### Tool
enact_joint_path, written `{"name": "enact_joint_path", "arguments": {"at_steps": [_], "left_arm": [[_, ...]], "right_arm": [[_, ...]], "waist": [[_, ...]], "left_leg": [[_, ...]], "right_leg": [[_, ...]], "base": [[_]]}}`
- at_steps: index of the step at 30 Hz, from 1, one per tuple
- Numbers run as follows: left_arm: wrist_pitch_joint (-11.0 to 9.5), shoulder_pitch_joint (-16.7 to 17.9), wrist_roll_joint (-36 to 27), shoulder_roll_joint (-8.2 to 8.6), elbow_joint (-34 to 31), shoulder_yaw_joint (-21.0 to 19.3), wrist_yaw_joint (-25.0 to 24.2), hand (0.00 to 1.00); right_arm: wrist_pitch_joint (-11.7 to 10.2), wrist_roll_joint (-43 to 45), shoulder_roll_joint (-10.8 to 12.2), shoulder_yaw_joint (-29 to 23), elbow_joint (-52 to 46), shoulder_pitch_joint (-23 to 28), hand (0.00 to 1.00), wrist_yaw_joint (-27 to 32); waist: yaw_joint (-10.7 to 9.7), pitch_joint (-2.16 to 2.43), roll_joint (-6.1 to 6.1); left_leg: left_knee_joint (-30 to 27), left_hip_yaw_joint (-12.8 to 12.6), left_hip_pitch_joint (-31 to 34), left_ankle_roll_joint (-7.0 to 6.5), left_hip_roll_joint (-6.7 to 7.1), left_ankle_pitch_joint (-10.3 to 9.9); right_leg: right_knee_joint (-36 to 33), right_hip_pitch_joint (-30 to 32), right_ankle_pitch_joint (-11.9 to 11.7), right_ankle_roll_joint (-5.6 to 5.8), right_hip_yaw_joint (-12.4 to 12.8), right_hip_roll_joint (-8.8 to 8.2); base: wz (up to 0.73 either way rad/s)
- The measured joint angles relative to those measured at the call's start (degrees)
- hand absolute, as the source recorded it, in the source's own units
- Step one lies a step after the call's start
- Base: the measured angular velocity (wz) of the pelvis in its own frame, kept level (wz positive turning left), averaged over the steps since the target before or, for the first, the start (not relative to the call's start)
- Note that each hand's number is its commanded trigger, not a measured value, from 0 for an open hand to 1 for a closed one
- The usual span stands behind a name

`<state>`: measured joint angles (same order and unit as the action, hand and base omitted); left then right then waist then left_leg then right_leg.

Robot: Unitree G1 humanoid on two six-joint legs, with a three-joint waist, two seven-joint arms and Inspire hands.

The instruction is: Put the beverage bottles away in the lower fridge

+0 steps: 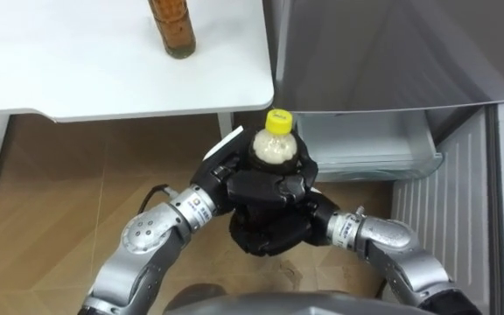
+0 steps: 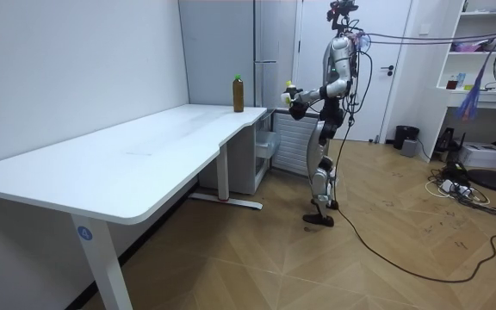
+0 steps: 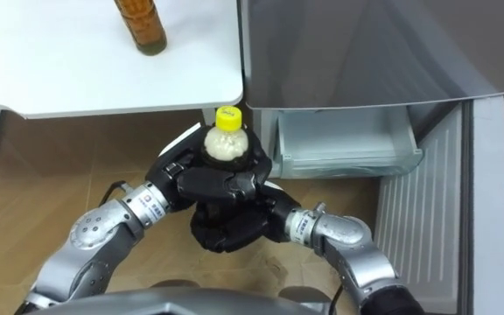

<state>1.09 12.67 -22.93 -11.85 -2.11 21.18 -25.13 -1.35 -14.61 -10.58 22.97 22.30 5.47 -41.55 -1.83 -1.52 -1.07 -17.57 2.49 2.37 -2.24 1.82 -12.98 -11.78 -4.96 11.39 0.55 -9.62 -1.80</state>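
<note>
Counting the drinks now, how many are you seeing?

I am seeing two. One bottle with a yellow cap (image 1: 276, 140) is being held by the robot, and one brown bottle (image 1: 172, 28) is standing upright on the white table (image 1: 103, 79).

Where on the table is the brown one standing?

It is standing near the end edge that is next to the fridge (image 1: 383, 52), towards the far corner, well apart from the hands.

And what are the hands doing?

Both are closing around the same yellow-capped bottle. The left hand (image 1: 226, 175) is wrapping its fingers round the bottle's body from the left side. The right hand (image 1: 300, 214) is curling round it lower down and from the right. The bottle is staying upright, with the cap and the pale neck showing above the fingers.

Where is this bottle being held?

It is in the air in front of the robot's chest, just beside the table's near corner, above the wooden floor (image 1: 51, 201).

How is the fridge looking?

One drawer (image 1: 366, 144) is standing pulled out at the bottom. The room view is showing the robot standing upright in front of the table's end and the fridge.
</note>
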Motion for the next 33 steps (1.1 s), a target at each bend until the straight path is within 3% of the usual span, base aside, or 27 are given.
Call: {"name": "enact_joint_path", "arguments": {"at_steps": [7,8,10,12,33], "left_arm": [[0.0,-0.3,-0.1,0.2,0.0,0.0,0.1,1.0],[0.0,-0.3,-0.1,0.21,0.0,0.0,0.2,0.95],[0.0,-0.3,-0.1,0.22,0.0,0.2,0.5,0.69],[0.0,-0.3,-0.2,0.22,0.0,0.3,0.8,0.0],[0.0,-0.6,0.0,0.21,-0.1,0.1,2.1,0.0]], "right_arm": [[0.0,-0.1,0.0,0.1,0.0,0.1,1.0,0.2],[0.0,-0.1,0.0,0.1,0.0,0.1,1.0,0.2],[0.1,-0.1,0.0,0.1,0.0,0.1,1.0,0.3],[0.1,-0.1,0.0,0.1,0.0,0.1,1.0,0.3],[1.1,-0.8,-0.1,0.1,0.0,0.4,1.0,0.2]], "waist": [[0.1,0.02,-0.02],[0.2,0.03,-0.01],[0.2,0.05,0.01],[0.2,0.08,0.02],[0.2,0.68,0.9]], "left_leg": [[0.0,-0.1,0.0,0.0,-0.03,0.0],[0.0,-0.1,0.0,0.0,-0.04,0.0],[0.0,-0.2,0.0,0.0,-0.04,0.0],[0.0,-0.2,-0.1,0.0,-0.04,0.0],[0.0,-0.3,-0.1,-0.01,-0.08,0.0]], "right_leg": [[0.0,0.0,0.0,0.0,0.0,0.0],[0.0,0.0,0.0,0.0,-0.1,0.0],[0.0,0.0,0.0,0.0,-0.1,0.0],[0.0,0.0,0.0,0.0,-0.1,0.0],[0.0,0.0,0.0,-0.01,-0.1,-0.01]], "base": [[0.0],[0.0],[0.0],[0.0],[0.0]]}}
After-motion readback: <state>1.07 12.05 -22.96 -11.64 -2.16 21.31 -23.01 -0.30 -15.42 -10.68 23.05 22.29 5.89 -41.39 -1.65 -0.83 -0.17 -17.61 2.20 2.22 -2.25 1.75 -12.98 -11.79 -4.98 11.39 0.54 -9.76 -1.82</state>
